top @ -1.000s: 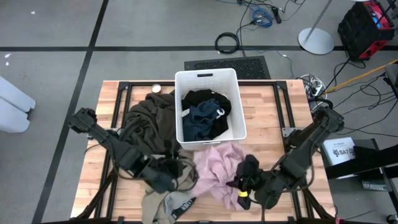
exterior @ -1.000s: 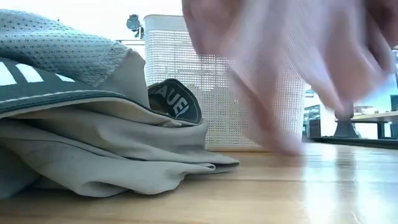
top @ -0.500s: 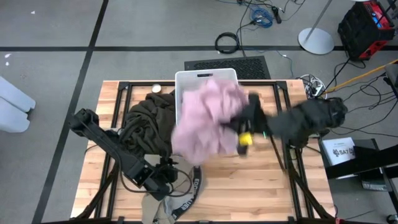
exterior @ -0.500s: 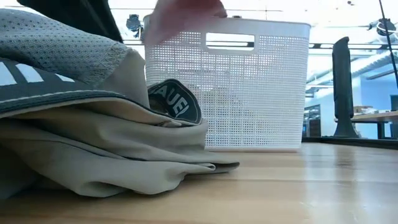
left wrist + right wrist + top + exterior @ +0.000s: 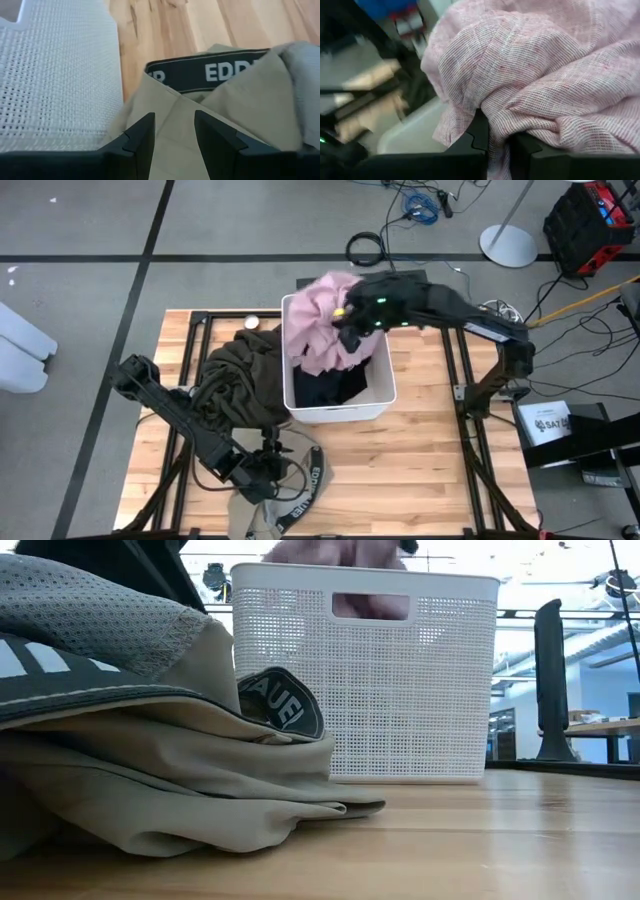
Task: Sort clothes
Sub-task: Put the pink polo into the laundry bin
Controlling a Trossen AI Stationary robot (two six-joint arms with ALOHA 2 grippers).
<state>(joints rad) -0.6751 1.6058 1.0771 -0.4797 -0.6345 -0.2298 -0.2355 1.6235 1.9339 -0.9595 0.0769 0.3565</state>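
At the left of the wooden table [image 5: 420, 470], a large dark olive garment [image 5: 240, 380] lay in heavy, rumpled folds, its edge touching the bin's left wall. Near the front edge the left gripper [image 5: 268, 472] sat low over the beige garment [image 5: 240, 115] — smooth woven cloth with a dark elastic waistband [image 5: 220, 72] printed in white letters — its fingers [image 5: 141, 135] parted, clasping nothing. The white bin [image 5: 385, 385], rectangular with perforated mesh walls and a slot handle, stood at mid-table; black and dark clothes [image 5: 335, 385] lay inside. Above its far rim the right gripper [image 5: 350, 315] was clenched on the pale pink garment [image 5: 545, 75], a thin, loosely woven fabric bunched in soft folds, draping down into the bin. Right of the bin and along the front, the planks lay bare — open room out to the black frame rails.
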